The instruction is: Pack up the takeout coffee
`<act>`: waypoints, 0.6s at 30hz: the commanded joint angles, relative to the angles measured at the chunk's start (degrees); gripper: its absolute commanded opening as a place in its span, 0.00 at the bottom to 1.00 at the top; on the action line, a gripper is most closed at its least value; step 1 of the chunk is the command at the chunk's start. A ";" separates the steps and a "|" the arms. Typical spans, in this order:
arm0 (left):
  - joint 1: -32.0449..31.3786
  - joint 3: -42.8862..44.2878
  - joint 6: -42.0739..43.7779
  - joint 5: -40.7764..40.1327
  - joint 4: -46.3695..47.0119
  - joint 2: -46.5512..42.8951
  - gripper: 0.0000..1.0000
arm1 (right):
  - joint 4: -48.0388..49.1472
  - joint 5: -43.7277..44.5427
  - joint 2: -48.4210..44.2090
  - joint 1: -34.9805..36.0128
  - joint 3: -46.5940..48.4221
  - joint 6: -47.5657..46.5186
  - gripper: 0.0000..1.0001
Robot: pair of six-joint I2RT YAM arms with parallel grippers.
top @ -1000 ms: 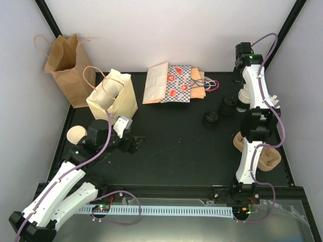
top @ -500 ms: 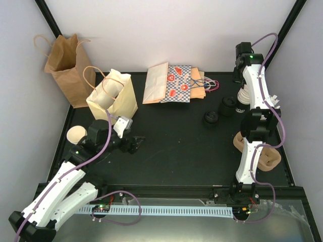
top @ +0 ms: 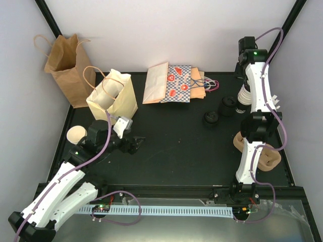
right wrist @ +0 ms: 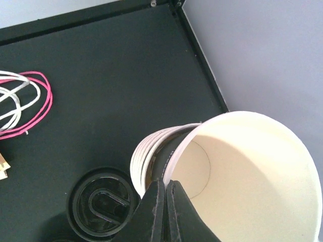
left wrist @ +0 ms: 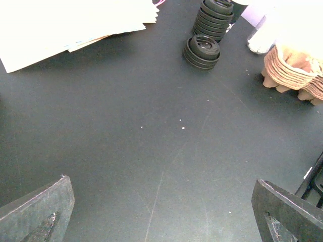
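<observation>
Our right arm (top: pixel 257 91) reaches far to the right of the cream bag (top: pixel 118 98), up near the back wall. The right jaws are shut tight on the rim of one white cup (right wrist: pixel 252 171). This cup is tipped and sits just over the stack of white cups (right wrist: pixel 144 151).

Black lids (top: pixel 211 118) lie between the cream bag and that stack. Brown trays (top: pixel 267 159) sit to the right of the bag too, nearer to us than the lids.

Our left arm (top: pixel 65 176) is just in front of the cream bag. The left jaws are wide open and hold nothing. They hang well above the black surface (left wrist: pixel 161 126).

A lone white cup (top: pixel 76 134) stands in front of the bag, a bit to its left. A brown bag (top: pixel 68 70) stands behind the cream bag, and flat bags (top: pixel 171 83) lie to its right.
</observation>
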 commanded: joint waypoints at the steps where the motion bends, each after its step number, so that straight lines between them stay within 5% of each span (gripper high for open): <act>1: -0.58 0.20 0.93 -0.58 0.96 -0.88 0.99 | -3.17 3.53 -2.20 0.63 5.40 -0.85 0.03; 18: -1.27 0.09 0.96 -1.35 0.83 -2.31 0.99 | 0.58 -4.07 -20.89 4.84 4.54 -3.05 0.06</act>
